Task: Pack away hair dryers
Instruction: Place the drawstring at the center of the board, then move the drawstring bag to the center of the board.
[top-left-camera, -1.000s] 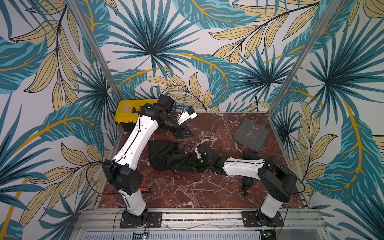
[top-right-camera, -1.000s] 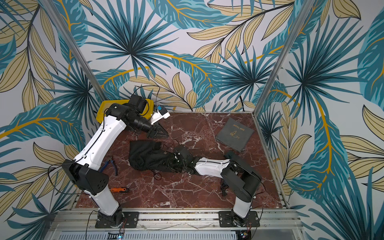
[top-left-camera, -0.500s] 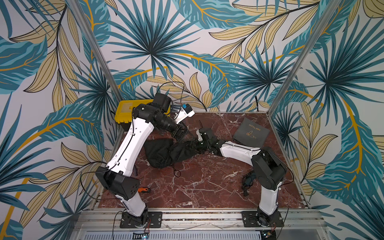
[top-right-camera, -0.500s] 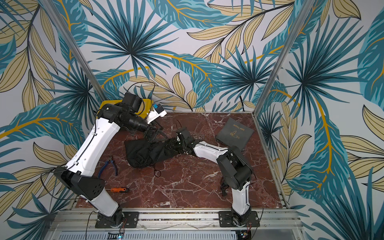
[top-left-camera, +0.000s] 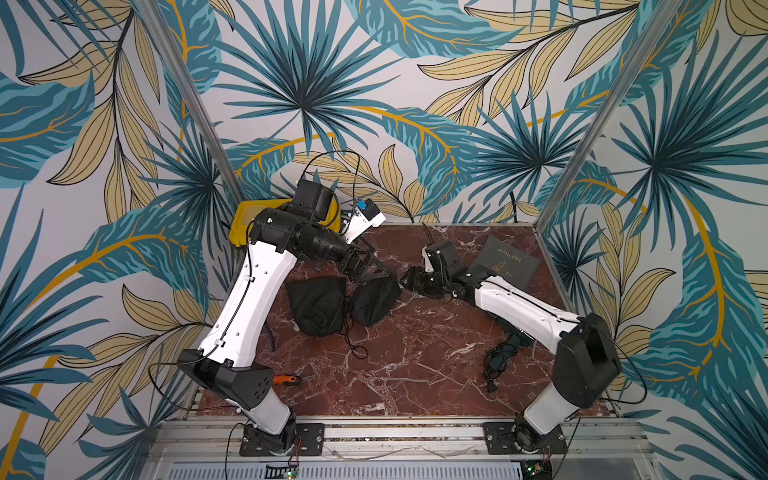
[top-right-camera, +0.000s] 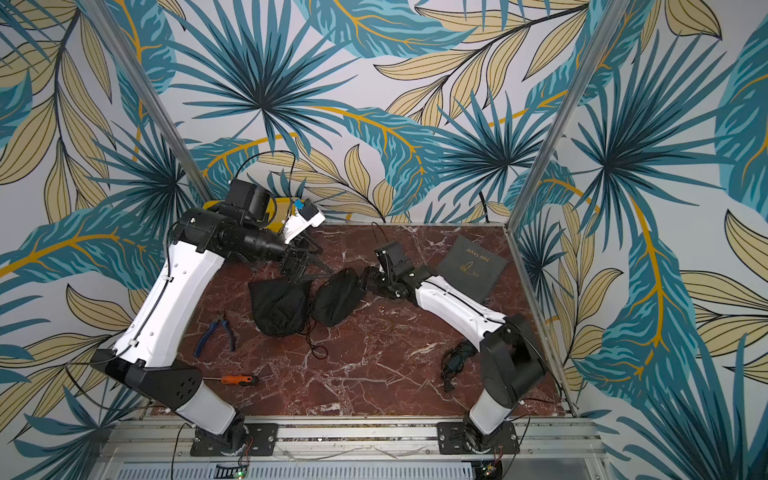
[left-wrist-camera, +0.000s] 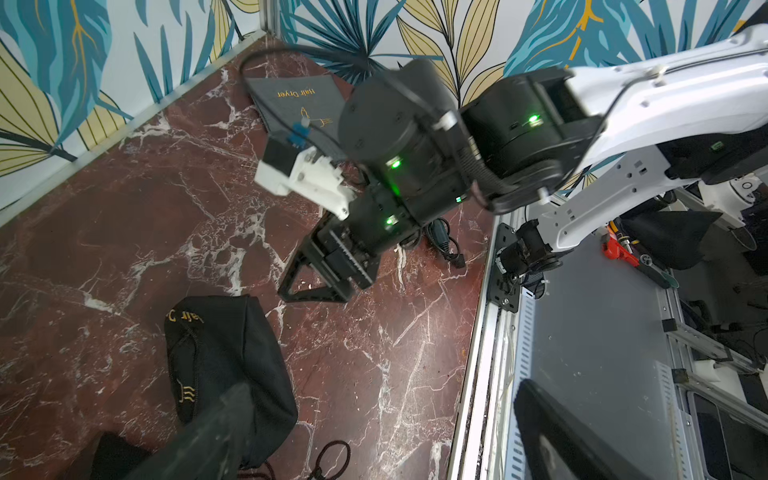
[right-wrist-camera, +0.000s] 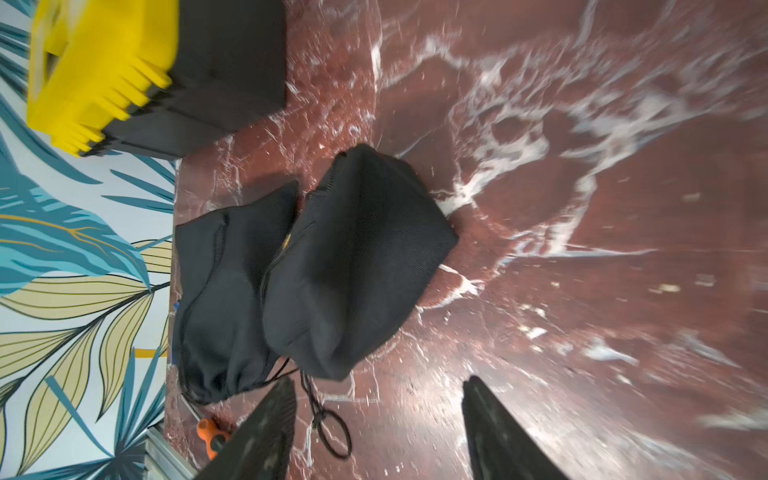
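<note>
While left pincer (left-wrist-camera: 382, 390) and right pincer (right-wrist-camera: 378, 382) gape empty, two black pouches (right-wrist-camera: 224, 291) (right-wrist-camera: 353, 257), one grey pouch (top-left-camera: 505, 266), one teal dryer (top-left-camera: 505, 353)

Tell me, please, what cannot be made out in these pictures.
Contents of both black pouches: fabric hides them, every view.
Teal dryer: right arm covers most, both top views.
Yellow toolbox: left arm hides part in top views; blurred in right wrist view.
</note>
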